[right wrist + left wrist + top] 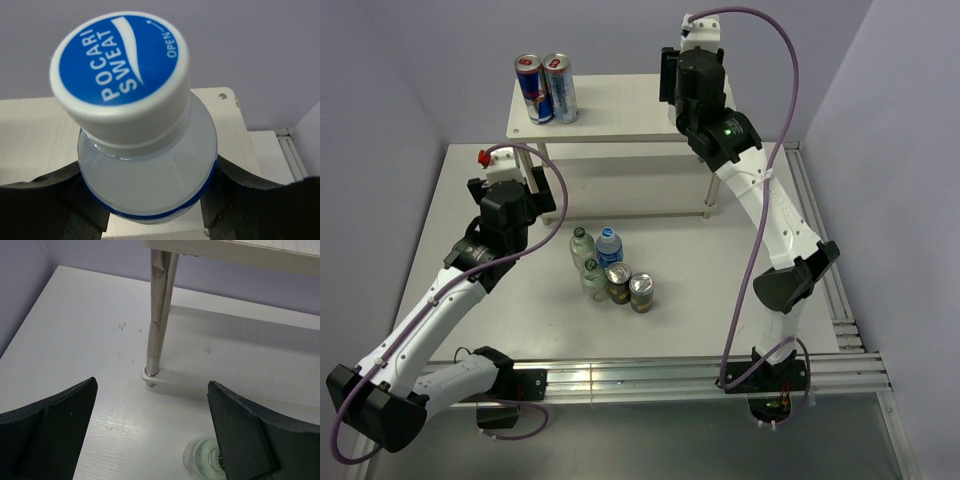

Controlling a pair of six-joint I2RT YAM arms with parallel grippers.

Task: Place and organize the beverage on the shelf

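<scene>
The cream-white shelf (620, 105) stands at the back of the table. My right gripper (677, 80) is over the right end of its top board, shut on a clear blue-labelled, white-capped bottle (150, 170); the gripper (150, 210) holds it upright above the board (35, 135). In the top view my arm hides this bottle. On the table in front of the shelf stand two green-capped bottles (582, 241) (592, 274), one blue-labelled bottle (609, 244) and two dark cans (618, 283) (642, 292). My left gripper (545, 195) is open and empty, left of this group, with one green-capped bottle (202, 457) by its right finger.
Two tall blue-and-silver cans (546, 88) stand on the left end of the shelf top. A shelf leg (159, 315) and the lower board (240, 360) are right ahead of my left gripper (152, 405). Walls close the left, back and right sides.
</scene>
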